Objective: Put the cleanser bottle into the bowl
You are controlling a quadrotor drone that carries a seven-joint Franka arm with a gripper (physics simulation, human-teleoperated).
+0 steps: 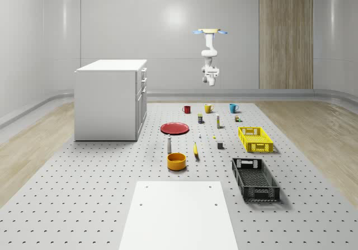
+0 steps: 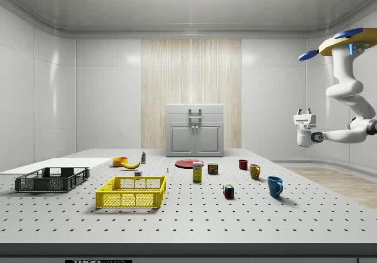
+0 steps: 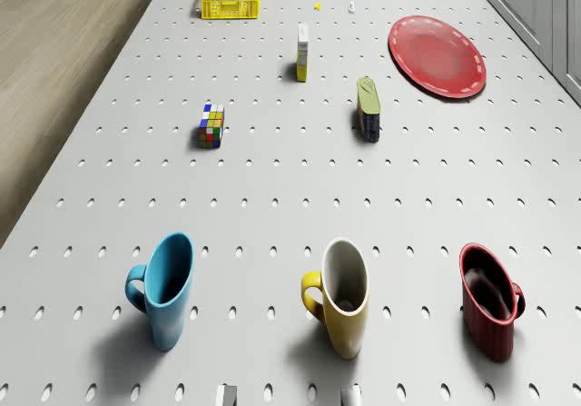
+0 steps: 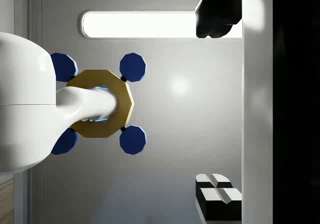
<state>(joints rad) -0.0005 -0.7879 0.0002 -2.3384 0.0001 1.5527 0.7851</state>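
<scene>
- My jaws stand wide apart and hold nothing; in the wrist view one of my fingers sits at one edge and its partner at the opposite edge, with bare ceiling between them.
- In the side view my jaws are turned upward, away from the table, at the end of my folded arm.
- My drone hovers high in the air over the far end of the table, with the blue mug, the yellow mug and the red mug in a row below its camera.
- The cleanser bottle stands on the table well away from me, past the red plate towards the near end in the whole-scene view.
- The bottle is upright: its long axis runs vertical, with the narrow cap end pointing at the ceiling and the base flat on the table.
- The orange bowl sits just beside the bottle, a little nearer the whole-scene camera, not touching it; the banana lies close on the whole-scene view's right.
- As I judge it, the task is at its very start: the approach, with no grasp made and the bowl not yet filled.
- The next move calls for me to fly across the table to the bottle, swing my jaws over to face down, lower them, and close on the body from the sides, across the vertical axis.
- After that comes only a short lift, since the bowl stands so near.
</scene>
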